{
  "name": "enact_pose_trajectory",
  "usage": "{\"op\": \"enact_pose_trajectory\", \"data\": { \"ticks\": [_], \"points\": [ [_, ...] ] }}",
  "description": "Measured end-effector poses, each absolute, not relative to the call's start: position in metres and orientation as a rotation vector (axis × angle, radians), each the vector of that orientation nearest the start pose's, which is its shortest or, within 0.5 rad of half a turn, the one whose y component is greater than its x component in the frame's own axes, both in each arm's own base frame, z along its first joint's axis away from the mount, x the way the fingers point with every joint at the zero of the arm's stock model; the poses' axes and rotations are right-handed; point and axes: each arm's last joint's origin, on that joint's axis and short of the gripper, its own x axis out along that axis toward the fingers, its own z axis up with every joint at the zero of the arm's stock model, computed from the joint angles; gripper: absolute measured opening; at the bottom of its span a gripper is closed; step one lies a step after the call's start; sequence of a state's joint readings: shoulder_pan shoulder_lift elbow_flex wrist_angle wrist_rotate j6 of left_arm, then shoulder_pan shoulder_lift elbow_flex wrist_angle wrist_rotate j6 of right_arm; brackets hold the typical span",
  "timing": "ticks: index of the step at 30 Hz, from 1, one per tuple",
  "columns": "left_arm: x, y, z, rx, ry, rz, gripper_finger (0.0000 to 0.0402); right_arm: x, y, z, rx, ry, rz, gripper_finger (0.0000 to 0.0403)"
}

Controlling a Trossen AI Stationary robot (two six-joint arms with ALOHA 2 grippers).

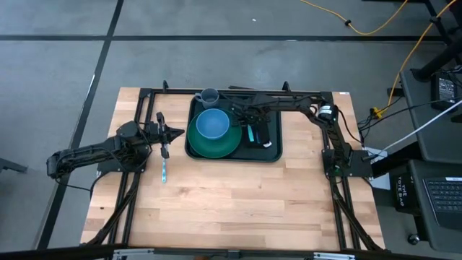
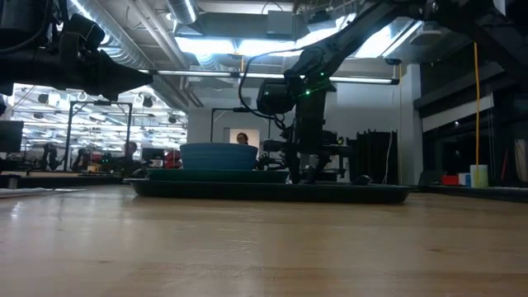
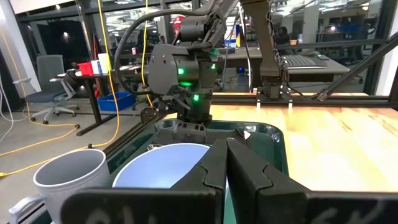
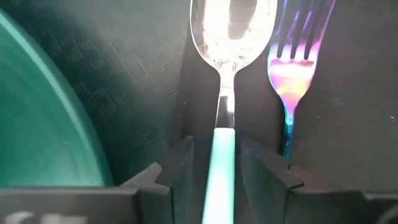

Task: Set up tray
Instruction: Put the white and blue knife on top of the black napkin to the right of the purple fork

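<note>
The dark green tray (image 1: 232, 153) lies at the table's far middle. On it are a round green plate (image 1: 216, 143) with a blue bowl (image 1: 213, 124), a grey cup (image 1: 209, 96) at its far left corner, and a black napkin (image 1: 266, 133) on its right part. A teal-handled spoon (image 4: 222, 93) and an iridescent fork (image 4: 289, 74) lie side by side on the napkin. My right gripper (image 4: 221, 171) is open and low over the napkin, its fingers either side of the spoon's handle with small gaps. My left gripper (image 1: 173, 133) is shut and empty, left of the tray.
A teal-handled utensil (image 1: 164, 170) lies on the bare wood near my left gripper, left of the tray. The near half of the table (image 1: 238, 209) is bare wood. A black frame (image 1: 144, 108) runs along the table's far and side edges.
</note>
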State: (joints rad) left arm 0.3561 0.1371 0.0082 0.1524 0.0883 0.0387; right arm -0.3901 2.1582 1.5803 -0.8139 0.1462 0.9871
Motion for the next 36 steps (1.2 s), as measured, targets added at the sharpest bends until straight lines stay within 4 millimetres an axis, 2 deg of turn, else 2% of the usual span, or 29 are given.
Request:
{"op": "enact_pose_trajectory", "data": {
  "ticks": [4,13,18,21,25,28,30,33,36],
  "points": [
    [0.100,0.034,0.170,0.043,-0.017,0.269,0.0002,0.387,-0.166,0.151,0.979,1.084,-1.098,0.0133],
    [0.100,0.034,0.168,0.038,0.006,0.267,0.0004,0.383,-0.168,0.178,0.955,1.041,-1.067,0.0133],
    [0.100,0.034,0.168,0.038,0.006,0.267,0.0002,0.377,-0.165,0.203,0.880,1.030,-0.983,0.0133],
    [0.100,0.034,0.168,0.039,0.005,0.267,0.0005,0.372,-0.157,0.227,0.810,1.010,-0.928,0.0133],
    [0.100,0.034,0.168,0.039,0.005,0.267,0.0005,0.362,-0.133,0.262,0.628,0.962,-0.949,0.0133],
    [0.100,0.034,0.169,0.041,-0.005,0.266,0.0003,0.354,-0.103,0.288,0.463,0.906,-0.963,0.0133],
    [0.100,0.034,0.170,0.043,-0.020,0.267,0.0002,0.349,-0.081,0.299,0.390,0.876,-0.937,0.0133],
    [0.100,0.034,0.171,0.046,-0.028,0.266,0.0003,0.342,-0.049,0.298,0.338,0.863,-0.868,0.0133],
    [0.100,0.034,0.170,0.044,-0.017,0.237,0.0002,0.336,-0.023,0.280,0.293,0.793,-0.825,0.0133]
  ]
}}
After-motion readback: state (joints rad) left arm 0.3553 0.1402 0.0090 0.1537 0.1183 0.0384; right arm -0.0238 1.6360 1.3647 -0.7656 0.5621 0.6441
